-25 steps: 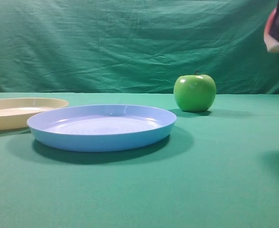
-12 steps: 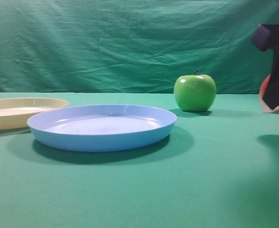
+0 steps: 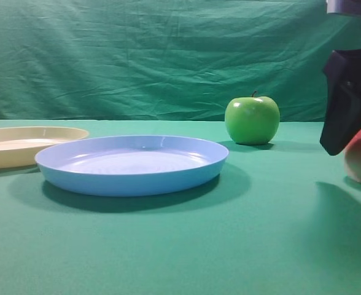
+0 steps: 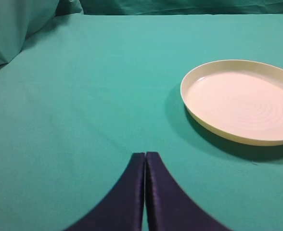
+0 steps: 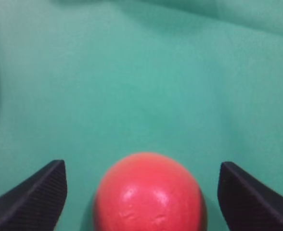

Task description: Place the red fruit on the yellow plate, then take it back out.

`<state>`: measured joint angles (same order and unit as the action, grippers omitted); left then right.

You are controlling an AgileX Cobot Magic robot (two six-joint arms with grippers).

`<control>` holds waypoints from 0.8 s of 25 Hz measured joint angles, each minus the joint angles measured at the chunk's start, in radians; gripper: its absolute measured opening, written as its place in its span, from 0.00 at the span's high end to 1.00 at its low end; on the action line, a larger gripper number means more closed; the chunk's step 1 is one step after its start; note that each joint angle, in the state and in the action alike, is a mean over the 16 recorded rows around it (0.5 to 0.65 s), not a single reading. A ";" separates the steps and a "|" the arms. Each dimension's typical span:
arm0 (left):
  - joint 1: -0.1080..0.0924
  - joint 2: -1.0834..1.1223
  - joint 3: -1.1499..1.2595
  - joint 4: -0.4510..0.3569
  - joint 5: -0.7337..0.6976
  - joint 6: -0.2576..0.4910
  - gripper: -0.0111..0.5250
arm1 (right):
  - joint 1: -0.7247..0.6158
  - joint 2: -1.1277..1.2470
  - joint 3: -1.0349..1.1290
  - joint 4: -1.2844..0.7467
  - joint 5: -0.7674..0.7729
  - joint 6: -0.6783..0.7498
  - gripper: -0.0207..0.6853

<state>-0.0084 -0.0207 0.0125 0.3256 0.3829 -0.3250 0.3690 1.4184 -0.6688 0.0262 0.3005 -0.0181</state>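
Far left: left gripper (image 4: 145,161) clamped shut on nothing, hovering over bare green cloth (image 4: 83,96). Up ahead and off to its right, the yellow plate (image 4: 240,103), sitting flat with nothing on it. Next over, seen from the high view, a light blue plate (image 3: 131,163), then a green apple (image 3: 252,120) standing upright further back, well apart from either gripper.

Far right: right gripper (image 5: 141,192) spread wide, grasping nothing. Red fruit (image 5: 150,192) resting on the cloth right between its fingers (image 5: 33,195), clear gaps on both sides. Nowhere near the yellow plate.
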 joint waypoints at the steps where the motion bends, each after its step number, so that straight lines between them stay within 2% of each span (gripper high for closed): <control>1: 0.000 0.000 0.000 0.000 0.000 0.000 0.98 | 0.000 -0.020 -0.013 -0.001 0.023 0.000 0.21; 5: 0.000 0.000 0.000 0.000 0.000 0.000 0.98 | 0.000 -0.119 -0.068 -0.005 0.119 0.000 0.34; 15: 0.000 0.000 0.000 0.000 0.000 0.000 0.98 | 0.000 -0.418 -0.139 0.001 0.334 0.000 0.83; 20: 0.000 0.000 0.000 0.000 0.000 0.000 0.98 | 0.000 -0.572 -0.139 0.013 0.439 0.001 0.96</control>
<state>-0.0084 -0.0207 0.0125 0.3256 0.3829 -0.3250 0.3690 0.8461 -0.8083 0.0395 0.7397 -0.0168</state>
